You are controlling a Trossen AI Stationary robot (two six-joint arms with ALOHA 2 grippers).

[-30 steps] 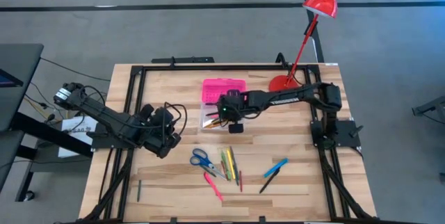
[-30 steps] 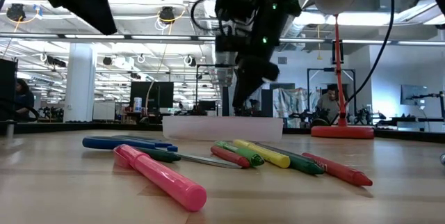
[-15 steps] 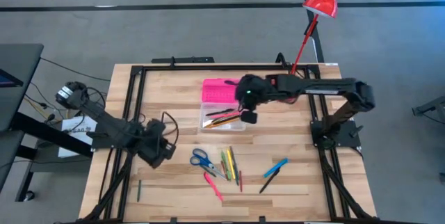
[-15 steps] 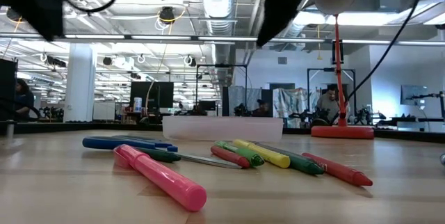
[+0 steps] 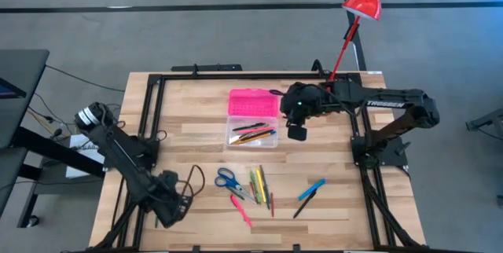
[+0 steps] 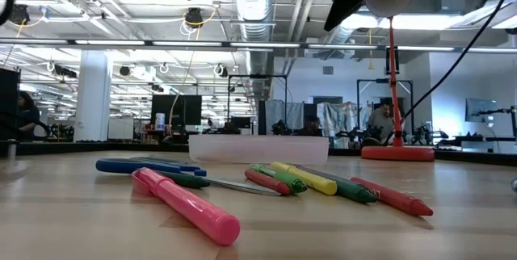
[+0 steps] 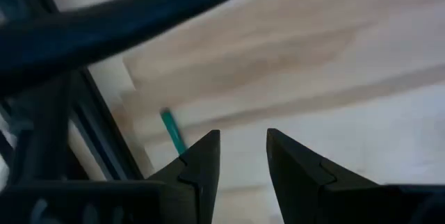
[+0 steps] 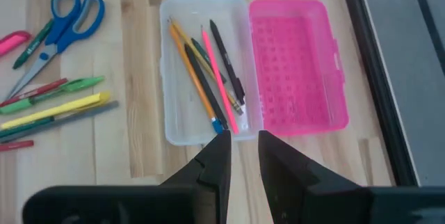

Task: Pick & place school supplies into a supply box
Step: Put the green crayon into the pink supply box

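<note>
The supply box [image 5: 252, 118] lies open near the middle of the table [image 5: 196, 135], its pink lid [image 8: 297, 74] folded flat toward twelve o'clock; several pens and pencils [image 8: 208, 78] lie lengthwise in the clear base [image 8: 182, 99]. Toward six o'clock from it, well apart, the blue-handled scissors [image 5: 227, 179] rest beside a cluster of markers [image 5: 259, 184]; a pink marker [image 5: 240, 209] lies just past them; a blue pen [image 5: 311, 189] sits off at four o'clock; a lone green pencil [image 5: 156, 214] lies at seven o'clock near the table's edge. The right gripper [image 5: 297, 131] hangs above the table at three o'clock from the box, jaws a little apart and holding nothing; the left gripper [image 5: 174, 208] hovers just beside the green pencil, jaws likewise parted on nothing. A red desk lamp [image 5: 350, 25] stands at the far right corner.
</note>
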